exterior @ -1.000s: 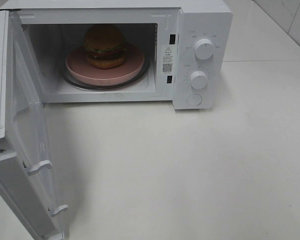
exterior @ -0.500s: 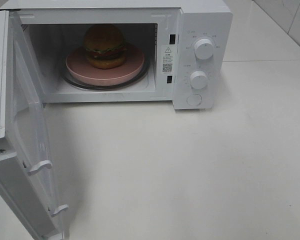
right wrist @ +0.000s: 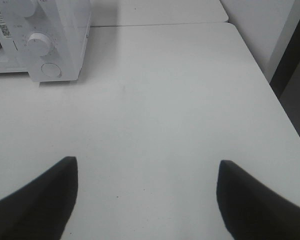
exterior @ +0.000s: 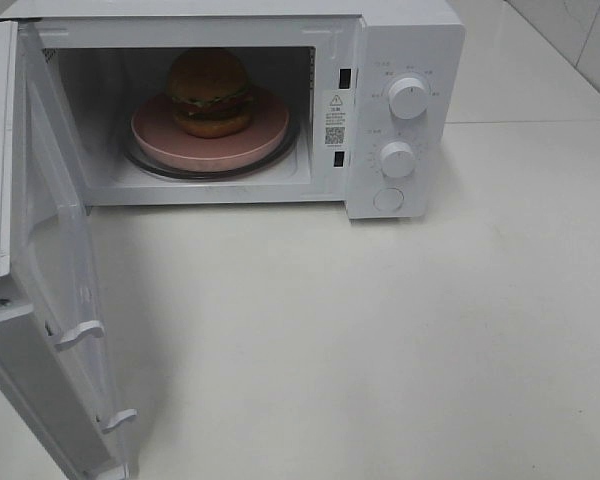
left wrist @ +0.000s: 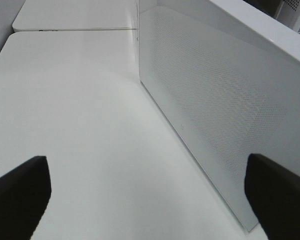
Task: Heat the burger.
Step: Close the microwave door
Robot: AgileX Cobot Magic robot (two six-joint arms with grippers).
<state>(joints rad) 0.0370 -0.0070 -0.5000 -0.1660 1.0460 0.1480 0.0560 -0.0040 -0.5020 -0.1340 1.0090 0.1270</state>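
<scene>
The burger [exterior: 210, 92], with its golden-brown bun and lettuce frill, sits on a round pink plate [exterior: 265, 138] inside the open white microwave [exterior: 405, 40]. The microwave door [exterior: 50, 250] swings wide to the left. Neither arm shows in the high view. In the left wrist view my left gripper [left wrist: 145, 197] is open and empty above the table, facing the outer side of the door [left wrist: 215, 100]. In the right wrist view my right gripper [right wrist: 145, 200] is open and empty over bare table, well back from the microwave's control panel [right wrist: 45, 45].
The microwave has two white knobs [exterior: 408, 97] and a round button [exterior: 387, 199] on its right panel. A glass turntable [exterior: 145, 165] lies under the plate. The white table [exterior: 380, 340] stretches in front. A table edge [right wrist: 270, 85] drops off beside the right gripper.
</scene>
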